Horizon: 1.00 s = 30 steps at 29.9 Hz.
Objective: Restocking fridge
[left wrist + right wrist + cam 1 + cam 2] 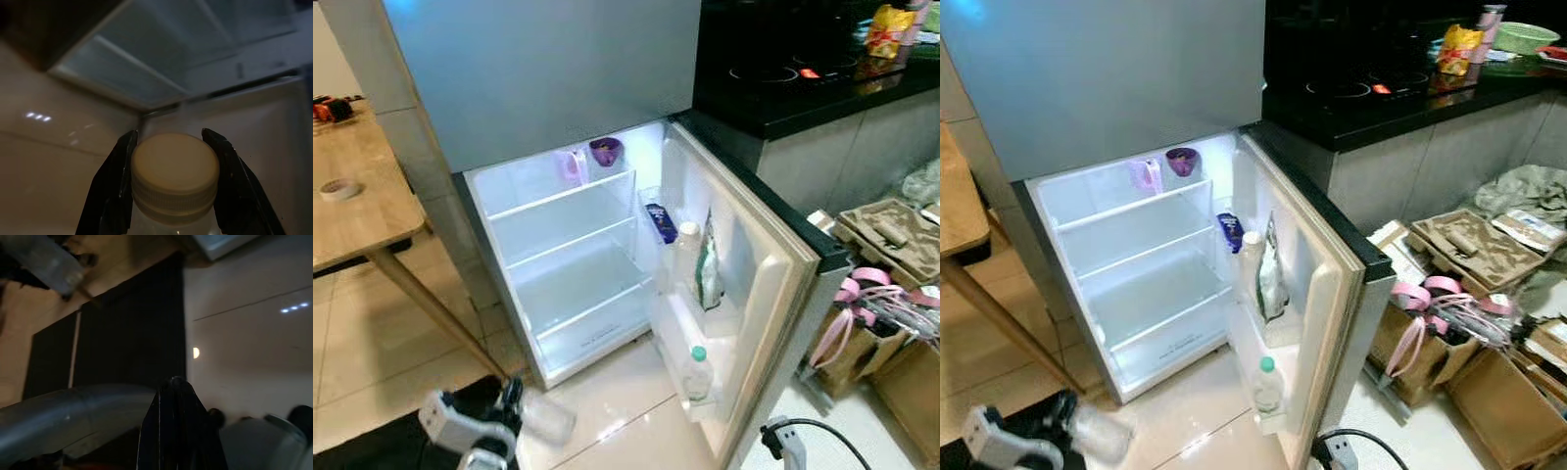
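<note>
The small fridge [509,196] stands open, its door [773,264] swung out to the right. Its glass shelves are bare, except for a pink pack [572,166] and a purple cup [605,151] on the top shelf. The door racks hold a blue packet [661,221], a white bottle [688,250], a green-and-white pouch [708,269] and a green-capped bottle [697,372]. Low at the front left, just above the floor, my left gripper [168,142] is shut on a clear bottle [548,419] just below its cream cap [175,169]. My right gripper [176,387] hangs low, fingers together, holding nothing.
A wooden table [362,206] with a tape roll [339,189] stands left of the fridge. A black counter [803,88] with a hob and a yellow bag [889,29] runs right. Cardboard boxes and pink straps [871,294] crowd the right floor. Part of my right arm and its cable [793,436] show by the door.
</note>
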{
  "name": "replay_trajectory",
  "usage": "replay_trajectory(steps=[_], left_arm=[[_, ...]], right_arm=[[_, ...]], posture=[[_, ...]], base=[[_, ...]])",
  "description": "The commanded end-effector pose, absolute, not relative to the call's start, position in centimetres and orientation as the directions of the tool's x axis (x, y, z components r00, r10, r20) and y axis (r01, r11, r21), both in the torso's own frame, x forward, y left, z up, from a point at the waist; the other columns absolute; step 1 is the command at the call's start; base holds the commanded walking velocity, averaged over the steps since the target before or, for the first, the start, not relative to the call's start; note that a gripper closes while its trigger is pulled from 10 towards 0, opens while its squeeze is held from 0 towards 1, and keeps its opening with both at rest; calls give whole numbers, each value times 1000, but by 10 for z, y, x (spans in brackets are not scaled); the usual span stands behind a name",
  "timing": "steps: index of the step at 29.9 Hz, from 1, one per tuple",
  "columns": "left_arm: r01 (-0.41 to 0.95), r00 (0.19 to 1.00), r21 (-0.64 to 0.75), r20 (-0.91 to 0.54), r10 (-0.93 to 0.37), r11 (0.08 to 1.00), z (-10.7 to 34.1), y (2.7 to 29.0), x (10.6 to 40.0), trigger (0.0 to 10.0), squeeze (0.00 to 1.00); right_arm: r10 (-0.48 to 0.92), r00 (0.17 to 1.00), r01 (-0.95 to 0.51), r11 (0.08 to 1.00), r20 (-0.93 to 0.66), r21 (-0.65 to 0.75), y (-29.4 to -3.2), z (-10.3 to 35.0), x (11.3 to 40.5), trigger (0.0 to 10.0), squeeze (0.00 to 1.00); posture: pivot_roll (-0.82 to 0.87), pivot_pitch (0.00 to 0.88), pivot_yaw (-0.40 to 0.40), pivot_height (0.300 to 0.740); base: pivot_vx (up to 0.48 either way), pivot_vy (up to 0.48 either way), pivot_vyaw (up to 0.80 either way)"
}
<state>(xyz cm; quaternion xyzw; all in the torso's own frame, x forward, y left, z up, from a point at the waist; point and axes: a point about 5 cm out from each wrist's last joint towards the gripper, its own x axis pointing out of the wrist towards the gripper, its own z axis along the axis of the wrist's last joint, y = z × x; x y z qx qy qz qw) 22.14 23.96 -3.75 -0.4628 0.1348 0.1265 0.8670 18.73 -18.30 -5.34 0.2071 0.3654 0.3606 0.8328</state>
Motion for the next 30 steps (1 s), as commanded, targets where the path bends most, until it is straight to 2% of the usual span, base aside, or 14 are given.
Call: replay_trajectory(steps=[1, 2, 3, 5, 6, 9, 14, 16, 17, 18, 20, 21, 22, 30], left_arm=[[-381, 914, -727, -388, 117, 570, -40, 247, 216, 10000, 0], [-460, 865, -662, -484, 132, 591, -54, 247, 196, 10000, 0], [-550, 771, -541, -622, 137, 636, -74, 245, 162, 10000, 0], [-564, 745, -509, -653, 134, 651, -79, 244, 154, 10000, 0], [-567, 734, -495, -666, 133, 658, -81, 243, 150, 10000, 0], [-576, 671, -427, -734, 104, 697, -91, 238, 128, 10000, 0], [-564, 643, -398, -762, 82, 724, -96, 232, 118, 10000, 0], [-557, 644, -398, -762, 76, 729, -96, 230, 119, 10000, 0], [-557, 644, -398, -762, 76, 729, -96, 230, 119, 10000, 0], [-551, 650, -401, -756, 75, 732, -96, 229, 122, 10000, 0], [-551, 650, -401, -756, 75, 732, -96, 229, 122, 10000, 0], [-543, 657, -405, -750, 72, 736, -95, 227, 125, 10000, 0], [-528, 669, -412, -740, 65, 743, -93, 225, 132, 10000, 0], [-515, 671, -416, -739, 51, 749, -93, 221, 133, 10000, 0]], right_arm=[[790, 462, -475, 605, -404, 639, -180, -48, 191, 10000, 0], [830, 468, -528, 537, -302, 658, -172, -37, 204, 10000, 0], [823, 539, -579, 517, -180, 630, -161, -17, 231, 10000, 0], [804, 573, -578, 536, -162, 615, -160, -12, 239, 10000, 0], [791, 591, -573, 549, -157, 609, -159, -11, 243, 10000, 0], [643, 746, -487, 704, -174, 517, -165, 5, 273, 10000, 0], [656, 743, -541, 705, -132, 460, -158, 19, 287, 10000, 0], [726, 684, -627, 637, -75, 447, -147, 30, 291, 10000, 0], [726, 684, -627, 637, -75, 447, -147, 30, 291, 10000, 0], [770, 636, -682, 591, -50, 430, -139, 35, 291, 10000, 0], [770, 636, -682, 591, -50, 430, -139, 35, 291, 10000, 0], [796, 604, -721, 563, -32, 405, -130, 41, 294, 10000, 0], [796, 605, -744, 573, -17, 343, -116, 51, 303, 10000, 0], [753, 658, -728, 627, 24, 278, -98, 72, 321, 10000, 0]], posture=[[-98, 26, 29, 740], [-100, 28, 28, 740], [-97, 27, 28, 740], [-97, 27, 28, 740], [-97, 27, 28, 740], [-90, 24, 28, 740], [-90, 22, 28, 740], [-90, 22, 25, 740], [-90, 22, 25, 740], [-91, 23, 24, 740], [-91, 23, 24, 740], [-91, 23, 24, 740], [-91, 23, 24, 740], [-92, 27, 21, 740]], base=[[0, 0, 0], [0, 0, 0], [0, 0, 0], [0, 0, 0], [0, 0, 0], [0, 0, 0], [0, 0, 0], [0, 0, 0], [0, 0, 0], [0, 0, 0], [0, 0, 0], [0, 0, 0], [0, 0, 0], [0, 0, 0]])
